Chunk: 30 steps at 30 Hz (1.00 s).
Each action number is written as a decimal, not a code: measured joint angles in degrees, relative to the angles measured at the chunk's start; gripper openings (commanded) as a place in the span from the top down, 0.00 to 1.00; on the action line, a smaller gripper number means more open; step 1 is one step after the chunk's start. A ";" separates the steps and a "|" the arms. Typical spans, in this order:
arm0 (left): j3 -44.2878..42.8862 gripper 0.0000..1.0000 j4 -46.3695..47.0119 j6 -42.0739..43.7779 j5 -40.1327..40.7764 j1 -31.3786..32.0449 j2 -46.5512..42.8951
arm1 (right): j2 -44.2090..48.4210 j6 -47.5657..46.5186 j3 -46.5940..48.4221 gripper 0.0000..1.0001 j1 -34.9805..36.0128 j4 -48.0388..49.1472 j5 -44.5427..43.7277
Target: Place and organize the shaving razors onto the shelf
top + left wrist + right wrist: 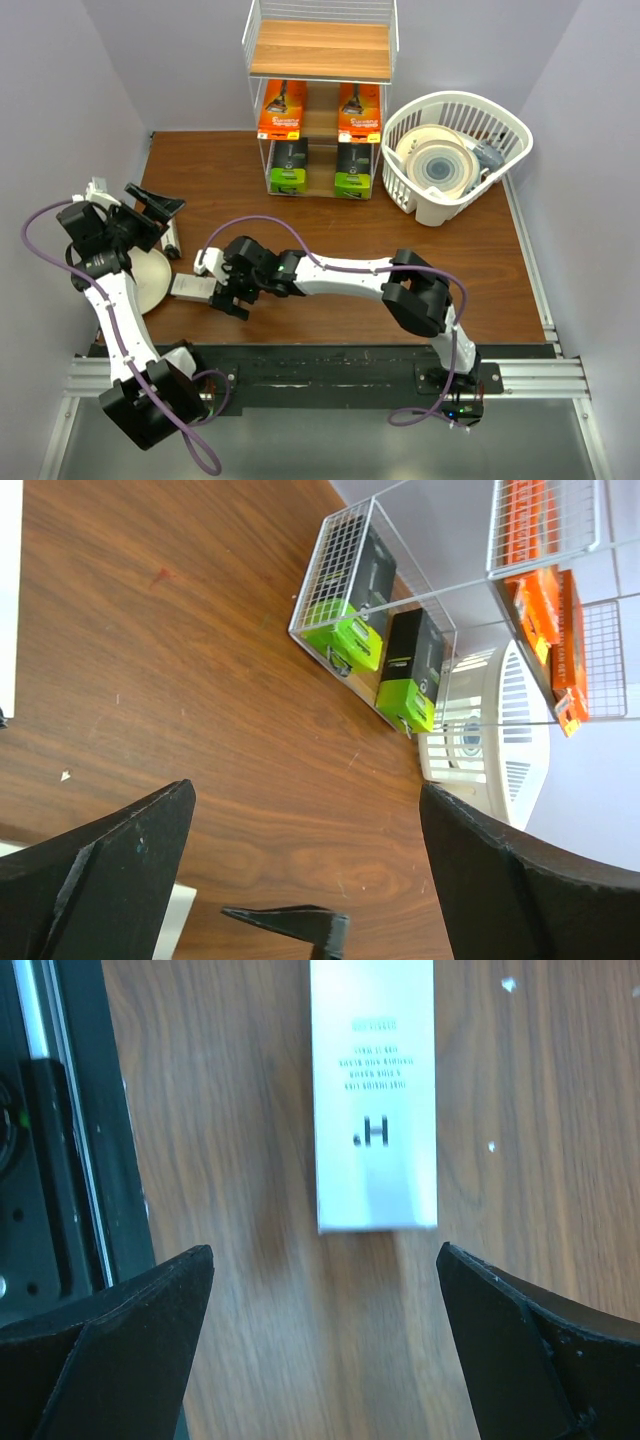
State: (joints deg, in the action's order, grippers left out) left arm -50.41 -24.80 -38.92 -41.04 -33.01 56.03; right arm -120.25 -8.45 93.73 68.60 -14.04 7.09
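right wrist view: the right pincer (325,1252) hangs wide open over the counter (250,1110) and holds nothing. one slim white box (375,1100) lies flat just ahead of its fingertips, not touching them. the left pincer (308,790) is spread wide too, empty above bare wood. well ahead of it stands the shelf (335,550), with two black boxes (350,610) on the lowest board and orange cards (545,590) on the board above. a second white box (173,240) lies near the left pincer, beside a cream plate (150,280).
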 measured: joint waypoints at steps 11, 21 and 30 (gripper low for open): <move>0.96 0.00 2.49 -2.78 -1.68 -2.25 -2.21 | -8.85 0.46 5.92 0.05 -0.02 0.35 -0.59; 4.48 0.00 5.01 -5.62 -3.13 -3.50 -3.23 | -10.73 0.37 5.95 0.27 -0.02 0.22 0.59; 6.27 0.01 8.11 -8.70 -4.57 -3.74 -2.99 | -11.45 0.24 8.02 0.17 -0.02 -0.07 1.29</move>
State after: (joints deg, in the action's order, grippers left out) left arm -44.14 -16.69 -47.62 -45.60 -36.75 53.04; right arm -131.70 -8.21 101.75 68.58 -14.11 8.38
